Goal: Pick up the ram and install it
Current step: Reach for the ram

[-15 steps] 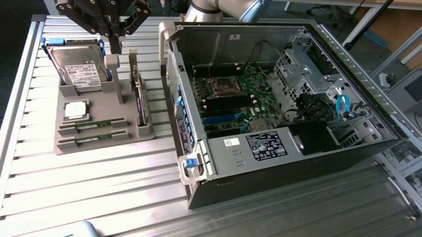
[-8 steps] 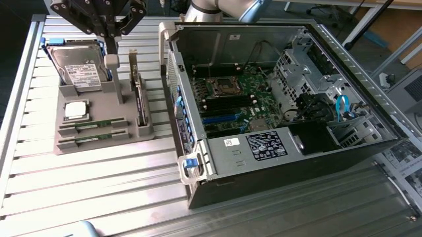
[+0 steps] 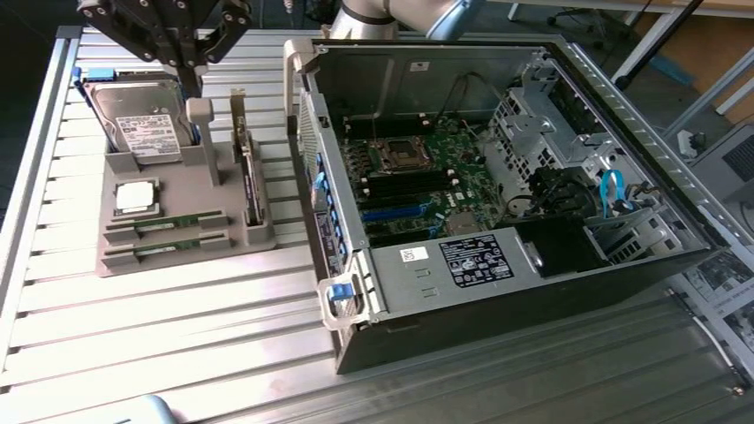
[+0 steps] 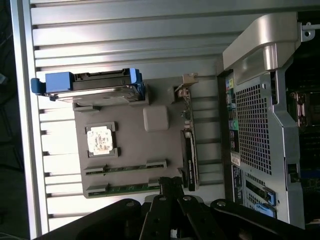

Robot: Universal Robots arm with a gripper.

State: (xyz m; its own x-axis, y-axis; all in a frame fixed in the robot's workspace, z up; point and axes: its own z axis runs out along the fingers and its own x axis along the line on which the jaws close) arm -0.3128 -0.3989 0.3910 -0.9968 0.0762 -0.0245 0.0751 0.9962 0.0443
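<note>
Two green ram sticks lie in slots at the front of a grey holder tray (image 3: 177, 199): one ram (image 3: 165, 223) (image 4: 125, 169) and a second ram (image 3: 165, 250) (image 4: 125, 188) beside it. My black gripper (image 3: 190, 84) hangs above the back of the tray, near the hard drive, shut with nothing in it. In the wrist view its fingertips (image 4: 170, 182) appear close to one end of the second ram. The open computer case (image 3: 507, 159) stands at the exterior view's right, its motherboard (image 3: 425, 177) with black memory slots exposed.
The tray also holds a hard drive with a blue bracket (image 3: 139, 119) (image 4: 90, 87), a square silver processor (image 3: 136, 196) (image 4: 100, 140) and an upright expansion card (image 3: 247, 177) (image 4: 189, 150). The case's rear panel (image 4: 255, 125) rises beside the tray. Everything stands on a slatted metal table (image 3: 177, 327).
</note>
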